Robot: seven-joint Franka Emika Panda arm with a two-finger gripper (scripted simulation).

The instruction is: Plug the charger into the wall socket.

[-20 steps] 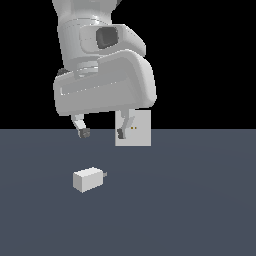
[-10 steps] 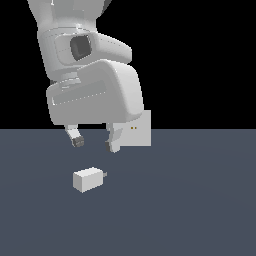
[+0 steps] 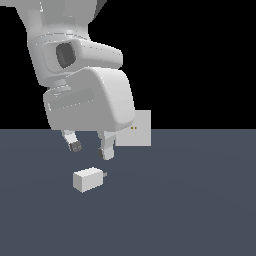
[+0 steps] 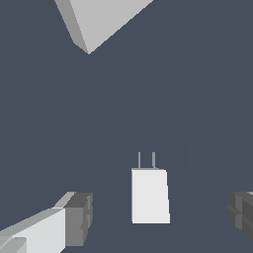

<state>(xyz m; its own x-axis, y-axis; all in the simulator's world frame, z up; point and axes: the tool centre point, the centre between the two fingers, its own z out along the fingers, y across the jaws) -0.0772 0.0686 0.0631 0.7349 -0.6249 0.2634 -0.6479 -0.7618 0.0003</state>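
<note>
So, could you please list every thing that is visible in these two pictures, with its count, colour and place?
charger: one, off-white block with two short grey prongs, lying on the floor, prongs toward the exterior view's right; below the gripper, not touched.
wall socket: one, off-white square panel with two small yellowish holes, standing upright on the floor behind the charger, partly hidden by the arm.
floor: one, dark blue-grey, flat, carries both things.
arm: one, white, coming down from the top of the exterior view.
gripper: one, white with dark grey fingertips, open, hanging above the charger, holding nothing.
</note>
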